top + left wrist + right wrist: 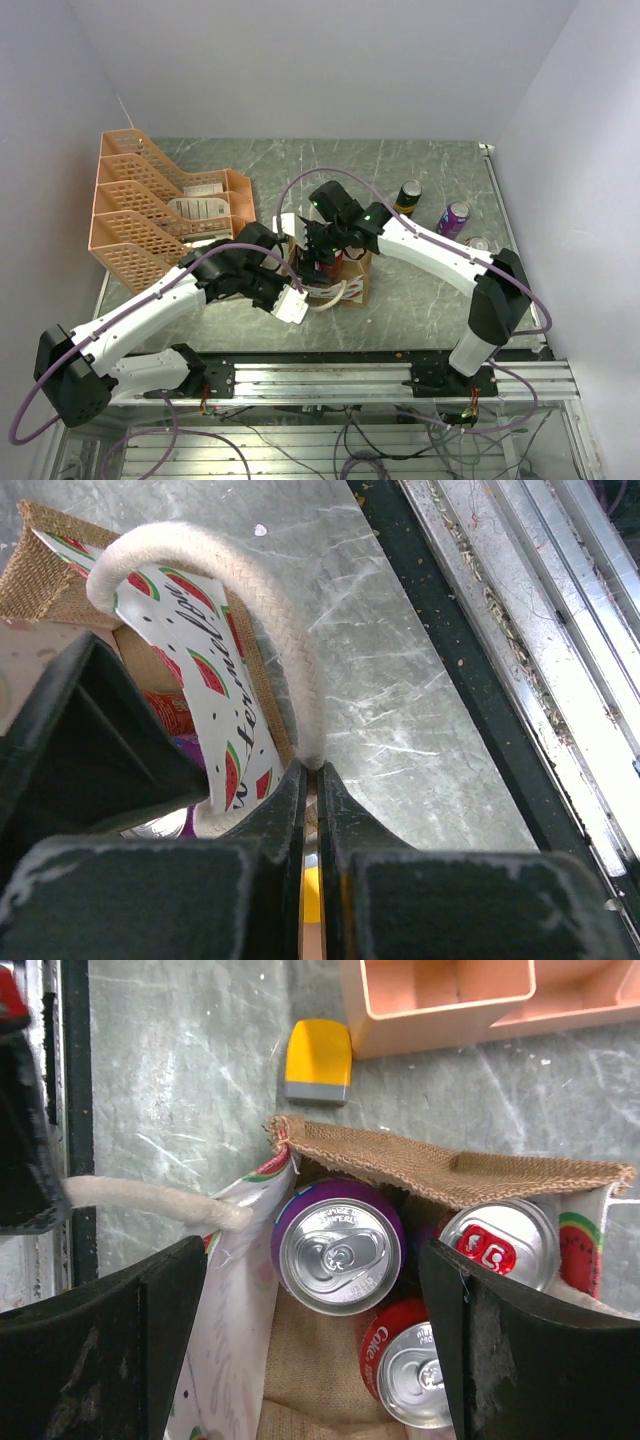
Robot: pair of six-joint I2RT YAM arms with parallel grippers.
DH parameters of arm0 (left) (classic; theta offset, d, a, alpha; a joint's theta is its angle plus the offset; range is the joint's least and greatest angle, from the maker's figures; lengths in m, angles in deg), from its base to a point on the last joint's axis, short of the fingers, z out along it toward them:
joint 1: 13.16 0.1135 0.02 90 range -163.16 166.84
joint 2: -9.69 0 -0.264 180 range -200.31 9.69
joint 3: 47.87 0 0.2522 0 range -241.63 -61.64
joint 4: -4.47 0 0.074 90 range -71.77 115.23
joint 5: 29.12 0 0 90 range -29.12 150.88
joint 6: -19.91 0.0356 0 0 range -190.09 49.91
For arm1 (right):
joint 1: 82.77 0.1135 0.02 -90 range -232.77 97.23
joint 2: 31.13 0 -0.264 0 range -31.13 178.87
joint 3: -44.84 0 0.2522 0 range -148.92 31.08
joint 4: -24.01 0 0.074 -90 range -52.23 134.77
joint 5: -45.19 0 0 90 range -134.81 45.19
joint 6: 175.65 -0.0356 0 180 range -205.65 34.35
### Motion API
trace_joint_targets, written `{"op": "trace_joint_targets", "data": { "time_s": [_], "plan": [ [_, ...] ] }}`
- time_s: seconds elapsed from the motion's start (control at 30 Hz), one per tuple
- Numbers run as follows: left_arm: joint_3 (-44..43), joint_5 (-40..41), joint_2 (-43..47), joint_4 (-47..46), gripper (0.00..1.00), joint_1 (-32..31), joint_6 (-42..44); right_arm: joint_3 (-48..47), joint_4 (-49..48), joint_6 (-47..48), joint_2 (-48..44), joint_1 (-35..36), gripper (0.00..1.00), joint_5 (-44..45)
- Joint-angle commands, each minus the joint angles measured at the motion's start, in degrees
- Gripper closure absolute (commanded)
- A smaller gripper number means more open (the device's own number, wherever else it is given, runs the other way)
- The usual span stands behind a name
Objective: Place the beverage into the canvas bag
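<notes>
The canvas bag stands open at mid-table, its watermelon panel facing the left wrist view. Inside it a purple beverage can stands upright beside a red Coke can and a third can with a red tab. My right gripper hangs open over the bag mouth. Its fingers straddle the purple can without touching it. My left gripper is shut on the bag's white rope handle and holds that side out. From above, both grippers meet at the bag.
An orange mesh tray rack stands at the back left, its corner close to the bag. A yellow and grey block lies between rack and bag. A dark can and a purple can stand on the table at the right.
</notes>
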Motion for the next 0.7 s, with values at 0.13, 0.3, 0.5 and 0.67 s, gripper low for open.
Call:
{"op": "trace_joint_targets", "data": {
  "time_s": [0.13,0.3,0.5,0.67],
  "plan": [
    [-0.42,-1.0,-1.42,1.94,0.93,0.54,1.64,-2.51,0.14,-0.16,-4.02,-0.15,0.13,-0.58],
    [-0.62,0.01,-1.85,2.05,0.93,0.49,1.86,-1.83,-0.31,-0.63,-7.03,-1.04,0.13,0.61],
    [-1.23,0.02,-2.12,2.57,0.93,0.52,1.85,0.34,-1.32,-1.94,-13.14,-5.54,0.14,-0.11],
    [-1.11,0.22,-1.72,2.5,0.93,0.41,1.28,3.71,-2.64,-4.2,-20.96,-15.52,0.14,-6.73]
  ]
}}
